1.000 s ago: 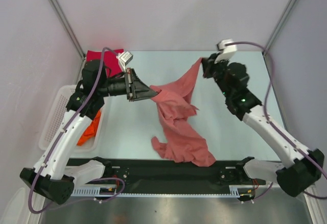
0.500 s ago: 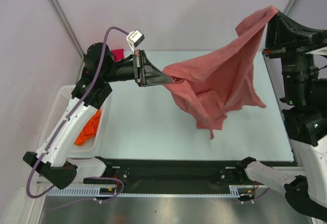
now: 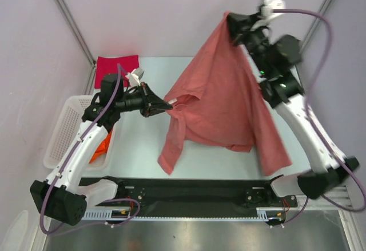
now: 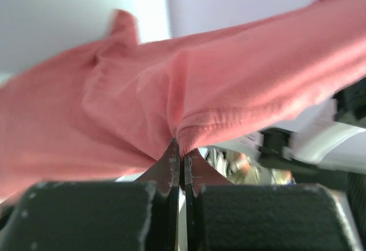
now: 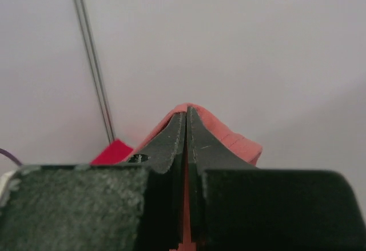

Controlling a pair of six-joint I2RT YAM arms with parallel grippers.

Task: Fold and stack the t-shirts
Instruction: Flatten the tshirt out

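Hanging soft and creased, salmon-pink t-shirt [image 3: 223,99] pinched tight in left claw [image 3: 168,106] and right claw [image 3: 230,20].

Top view overhead; wrist cameras close, sharing shirt [image 3: 217,94].

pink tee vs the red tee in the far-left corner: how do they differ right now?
Pose: the salmon-pink t-shirt hangs in the air between the left gripper and the raised right gripper; the red t-shirt lies flat on the table.
Shape: the pink one drapes unfolded; the red one looks like a compact rectangle.
Contact: both grippers are shut on the pink; nothing touches the red.
Shared: plain, unprinted cloth.
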